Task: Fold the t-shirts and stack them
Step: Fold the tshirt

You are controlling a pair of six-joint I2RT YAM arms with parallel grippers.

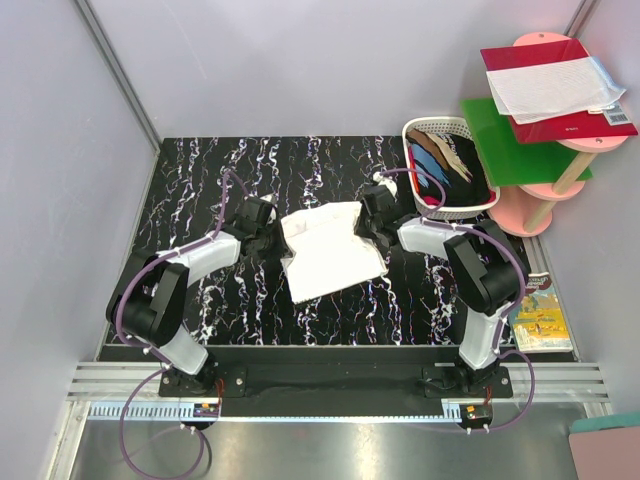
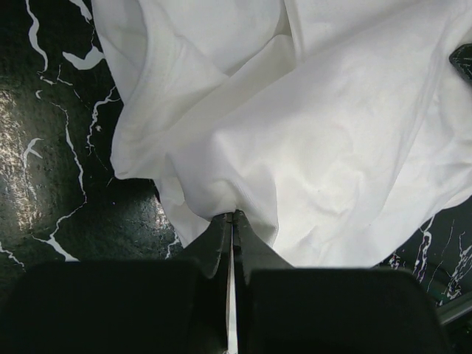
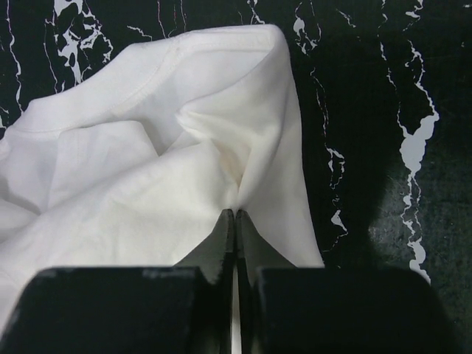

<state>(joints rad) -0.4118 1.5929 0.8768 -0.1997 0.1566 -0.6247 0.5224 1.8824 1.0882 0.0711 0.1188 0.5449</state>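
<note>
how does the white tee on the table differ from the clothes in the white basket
Colour: the white cloth t-shirt shows only white; the heaped clothes are dark, blue and tan. Place: the t-shirt lies on the black marbled table; the heap sits in the white plastic basket at the table's far right. State: left gripper and right gripper each pinch the t-shirt; nothing touches the heap. Both are rumpled cloth.

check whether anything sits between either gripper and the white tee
Nothing visible does. The left gripper and the right gripper are each shut on an edge of the white tee, cloth pinched at the tips, on the table.
</note>
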